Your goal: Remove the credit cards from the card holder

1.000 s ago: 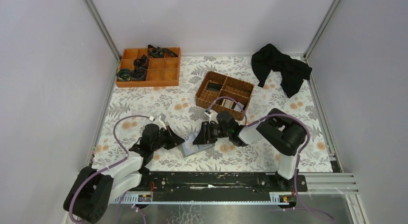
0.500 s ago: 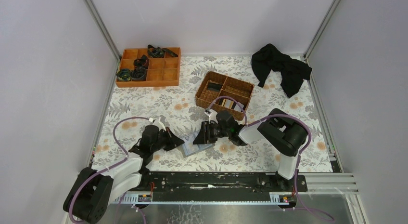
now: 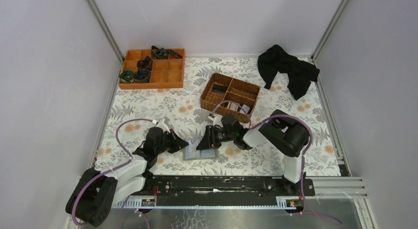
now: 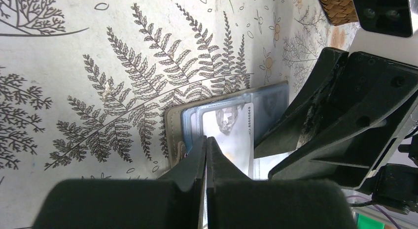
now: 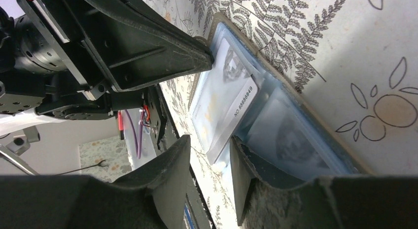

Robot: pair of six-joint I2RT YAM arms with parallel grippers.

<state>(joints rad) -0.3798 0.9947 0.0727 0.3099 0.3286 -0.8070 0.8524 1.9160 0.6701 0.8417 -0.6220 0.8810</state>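
Because the flat pale blue-grey bifold card holder (image 3: 201, 151) would slide if tugged, your left gripper (image 4: 206, 139) has its black fingers pressed together, with the tip bearing down on the holder's edge like a pin. Your right gripper (image 5: 209, 140) faces it from the opposite side with fingers narrowly parted, straddling the free end of a pale card (image 5: 224, 108) printed with a number. You cannot tell whether the pads touch it. That card appears to sit partly out of a clear sleeve, and a second sleeve beside it shows a blurred card face. You are likely at the draw-out step, and the pull should run along the sleeve.

The holder lies open on the fern-print table cover (image 3: 148, 106), just on the near side of the brown wicker compartment basket (image 3: 206, 95). The basket's near compartment holds several thin cards (image 3: 235, 107), dark and pale. Well apart from the basket, on the left arm's side, the orange divided tray (image 3: 172, 76) carries dark coiled items in some cells.
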